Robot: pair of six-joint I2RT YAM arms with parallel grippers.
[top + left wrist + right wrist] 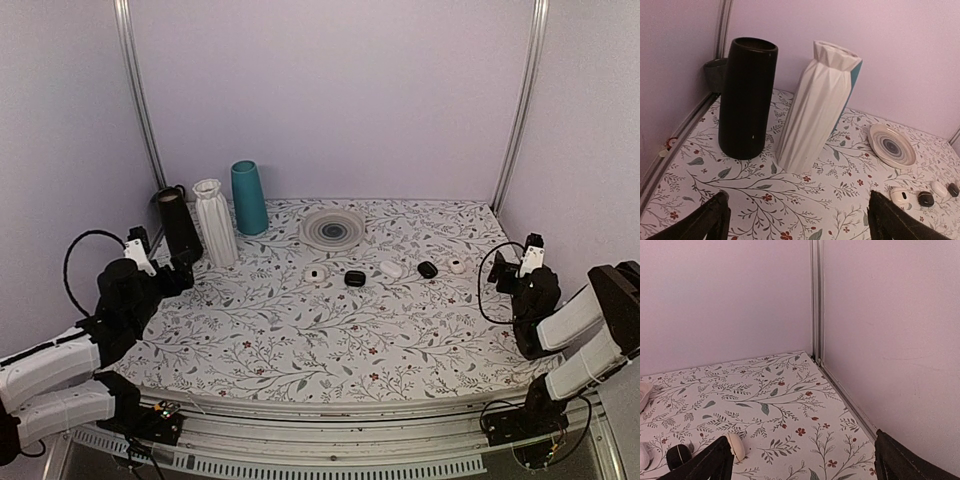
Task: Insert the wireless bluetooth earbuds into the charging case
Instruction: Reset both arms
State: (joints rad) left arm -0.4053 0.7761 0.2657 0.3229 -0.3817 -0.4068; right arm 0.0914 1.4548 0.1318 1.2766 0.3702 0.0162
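Five small pieces lie in a row mid-table. The cream-white charging case [316,273] is leftmost and seems to lie open with dark spots inside; it also shows in the left wrist view [900,196]. Right of it are a black earbud [354,278], a white rounded piece [391,268], a second black earbud [428,269] and a small cream piece [457,266]. My left gripper [178,274] is open and empty at the left edge, in front of the vases [797,212]. My right gripper [503,272] is open and empty, right of the row [802,452].
A black cylinder vase [181,222], a ribbed white vase [214,221] and a teal vase [248,197] stand at the back left. A striped plate [332,228] lies at the back centre. Walls with metal rails enclose the floral table [300,340].
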